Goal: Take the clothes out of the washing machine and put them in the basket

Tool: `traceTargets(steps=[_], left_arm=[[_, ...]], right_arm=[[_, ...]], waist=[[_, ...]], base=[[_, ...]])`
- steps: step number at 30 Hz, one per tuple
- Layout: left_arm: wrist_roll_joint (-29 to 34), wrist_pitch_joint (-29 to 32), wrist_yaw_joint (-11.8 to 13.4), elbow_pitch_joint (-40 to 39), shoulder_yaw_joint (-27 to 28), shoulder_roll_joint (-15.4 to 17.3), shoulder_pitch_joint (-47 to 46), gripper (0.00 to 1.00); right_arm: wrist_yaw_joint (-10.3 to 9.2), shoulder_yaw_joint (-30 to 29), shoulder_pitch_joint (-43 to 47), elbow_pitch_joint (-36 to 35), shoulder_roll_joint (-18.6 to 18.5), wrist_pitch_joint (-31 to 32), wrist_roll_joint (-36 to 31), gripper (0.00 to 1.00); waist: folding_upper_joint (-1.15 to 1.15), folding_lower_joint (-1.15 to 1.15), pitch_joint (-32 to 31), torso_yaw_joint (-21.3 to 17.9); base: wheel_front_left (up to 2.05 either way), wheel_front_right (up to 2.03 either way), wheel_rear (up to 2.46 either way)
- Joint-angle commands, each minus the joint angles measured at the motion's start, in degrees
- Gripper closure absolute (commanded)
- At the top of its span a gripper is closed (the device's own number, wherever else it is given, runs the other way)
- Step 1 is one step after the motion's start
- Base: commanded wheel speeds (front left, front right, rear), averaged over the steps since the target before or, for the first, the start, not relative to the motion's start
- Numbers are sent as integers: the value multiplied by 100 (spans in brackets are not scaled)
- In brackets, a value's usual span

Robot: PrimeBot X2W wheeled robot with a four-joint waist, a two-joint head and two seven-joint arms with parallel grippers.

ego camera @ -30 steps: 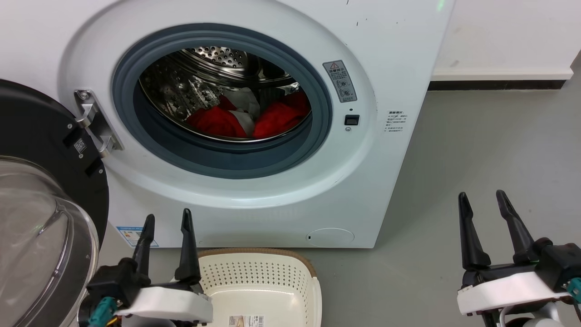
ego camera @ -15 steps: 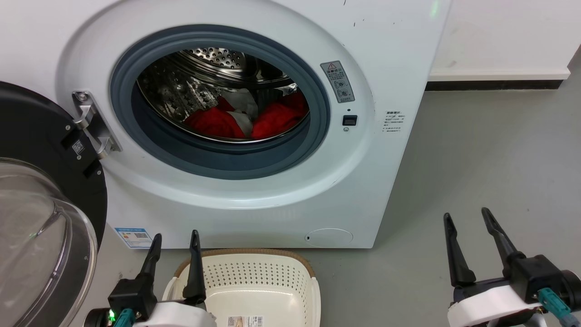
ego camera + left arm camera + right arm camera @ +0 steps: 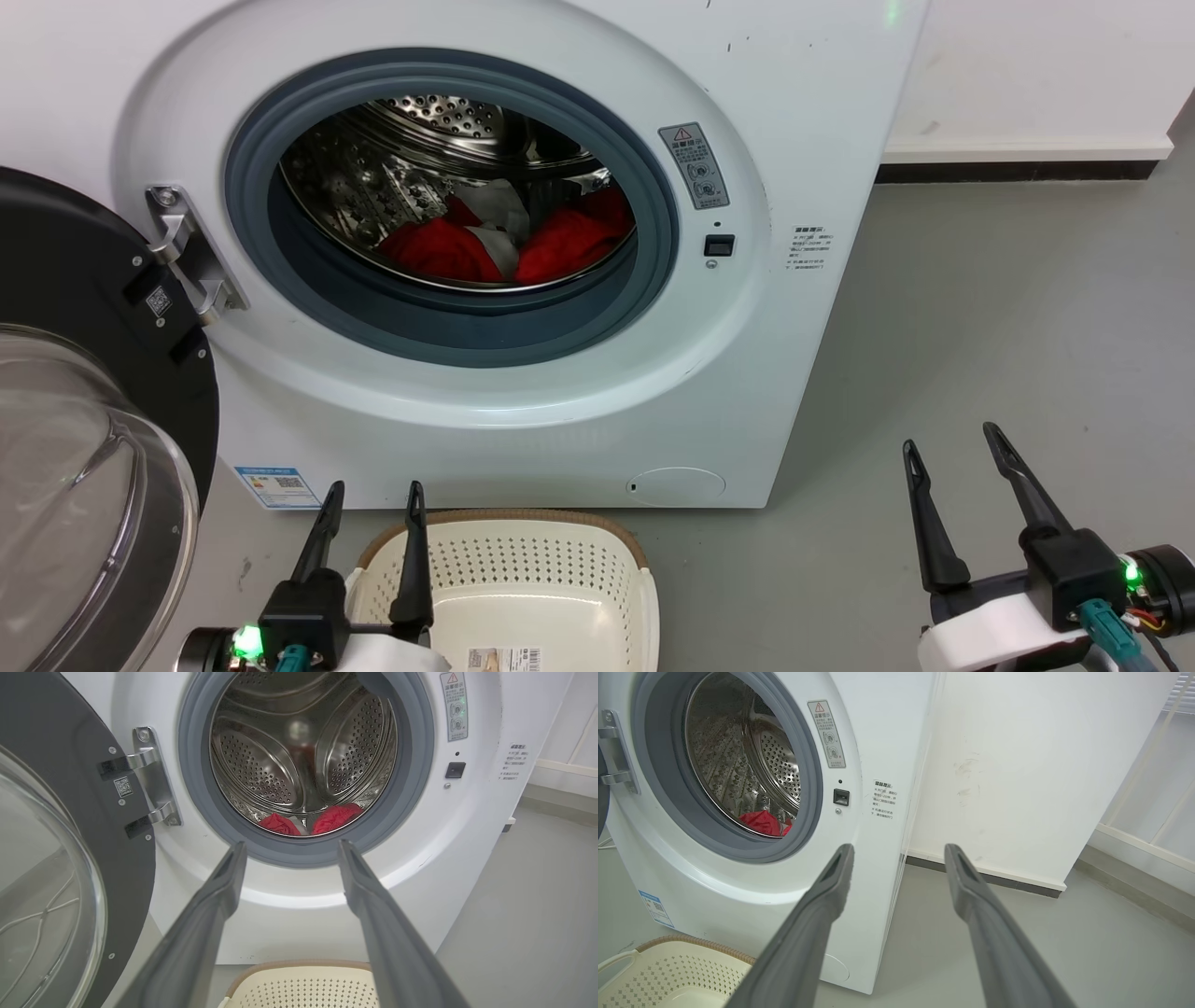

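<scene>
Inside the washing machine (image 3: 560, 392) the clothes (image 3: 495, 245) lie uncollected, the basket (image 3: 523, 565) before it empty, left gripper (image 3: 373, 487) and right gripper (image 3: 948, 437) spread, holding nothing.

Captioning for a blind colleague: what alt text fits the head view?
An open white washing machine holds red and white clothes in its drum, glass door swung left. A cream basket stands on the grey floor before it, the open left tool at its left edge, the open right tool farther right.
</scene>
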Motion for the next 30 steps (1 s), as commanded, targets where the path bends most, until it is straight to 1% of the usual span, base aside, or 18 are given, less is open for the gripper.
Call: traceTargets(steps=[1,4,6,10,14,18,27,30], left_arm=[[148,-52,51,-45,-39,-2,38,0],[146,-88,48,-4,-23,-25,66,0],[62,-105,-14,27,59,-53,79,0],[83,-144,-175,41,191,-93,97,0],[71,-138,-292,53,280,-130,106,0],[61,-135,-376,111,303,-149,112,0],[106,-132,-434,124,343,-162,73,0],[132,-132,-412,108,360,-162,55,0]], right_arm=[[-4,2,23,-44,-17,-49,-113,0],[-4,-29,36,-23,-17,-82,-113,0],[-4,-105,57,90,-17,-102,77,0],[-4,-139,43,210,-11,-131,239,0],[-4,-218,26,369,-12,-128,657,0],[-4,-207,-1,446,-11,-128,697,0],[-4,-234,-25,528,-11,-128,801,0],[-4,-254,-48,536,-11,-128,821,0]], waist=[[0,0,2,-4],[0,0,6,-10],[0,0,5,-14],[0,0,4,-14],[0,0,-5,-14],[0,0,-8,-7],[0,0,-8,-3],[0,0,1,-7]], base=[[0,0,0],[0,0,0],[0,0,0],[0,0,0],[0,0,0],[0,0,0],[0,0,0],[0,0,0]])
